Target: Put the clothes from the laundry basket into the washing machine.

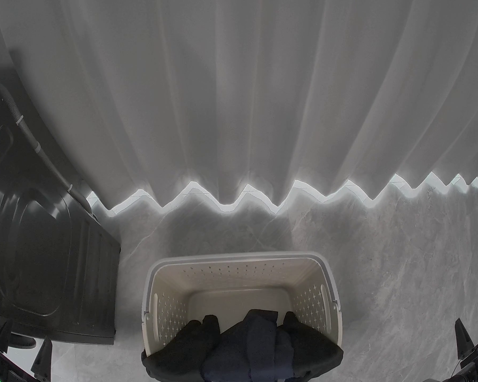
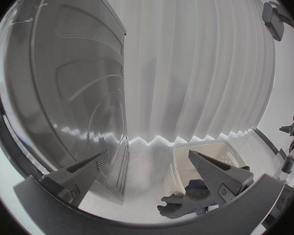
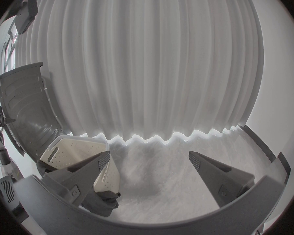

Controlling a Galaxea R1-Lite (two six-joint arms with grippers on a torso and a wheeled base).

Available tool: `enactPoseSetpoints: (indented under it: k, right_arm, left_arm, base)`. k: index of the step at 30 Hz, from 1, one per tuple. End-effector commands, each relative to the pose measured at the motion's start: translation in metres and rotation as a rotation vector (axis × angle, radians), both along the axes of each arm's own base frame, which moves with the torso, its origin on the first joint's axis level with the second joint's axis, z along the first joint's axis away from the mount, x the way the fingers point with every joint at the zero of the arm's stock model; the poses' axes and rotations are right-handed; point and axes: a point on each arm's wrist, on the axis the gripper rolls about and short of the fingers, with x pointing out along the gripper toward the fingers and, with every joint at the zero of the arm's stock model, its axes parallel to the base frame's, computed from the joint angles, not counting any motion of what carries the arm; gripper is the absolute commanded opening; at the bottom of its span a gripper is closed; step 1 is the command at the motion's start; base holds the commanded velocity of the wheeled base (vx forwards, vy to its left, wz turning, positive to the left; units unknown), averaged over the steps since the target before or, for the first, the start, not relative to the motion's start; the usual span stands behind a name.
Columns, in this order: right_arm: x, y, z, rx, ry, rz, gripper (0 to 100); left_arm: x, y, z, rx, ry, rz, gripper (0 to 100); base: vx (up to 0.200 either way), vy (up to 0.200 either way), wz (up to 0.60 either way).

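A cream laundry basket [image 1: 239, 257] stands on the floor right in front of me. Dark clothes [image 1: 249, 348] hang over its near rim, and the far half of its floor is bare. The dark grey washing machine [image 1: 42, 250] stands to the left of the basket, turning an embossed metal panel toward it. My left gripper [image 1: 21, 340] is open and low at the near left, beside the machine. In the left wrist view the left gripper [image 2: 148, 155] holds nothing, with the basket [image 2: 199, 144] and clothes [image 2: 183, 203] beyond it. My right gripper [image 1: 474, 319] is open at the near right. The right wrist view has the right gripper [image 3: 149, 156] above bare floor.
A white pleated curtain [image 1: 249, 80] closes off the whole back, its hem just beyond the basket. A grey hose [image 1: 37, 149] runs along the machine's panel. Grey marbled floor [image 1: 409, 271] lies open to the right of the basket.
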Motion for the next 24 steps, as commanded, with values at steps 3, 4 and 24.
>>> enactPoseSetpoints:
  k: [3, 4, 24]
  right_arm:
    - [0.0001, 0.0000, -0.0053, 0.000, 0.001, 0.000, 100]
    - [0.0001, 0.0000, -0.0053, 0.000, 0.001, 0.000, 100]
    - [0.0001, 0.0000, -0.0053, 0.000, 0.001, 0.000, 100]
  left_arm:
    - [0.0000, 0.0000, -0.0048, -0.001, 0.001, 0.002, 100]
    - [-0.0001, 0.0000, -0.0048, -0.001, -0.001, 0.000, 100]
    - [-0.0001, 0.0000, -0.0048, -0.001, -0.001, 0.002, 100]
  base:
    - [-0.200, 0.000, 0.00]
    - [-0.200, 0.000, 0.00]
    - [-0.140, 0.000, 0.00]
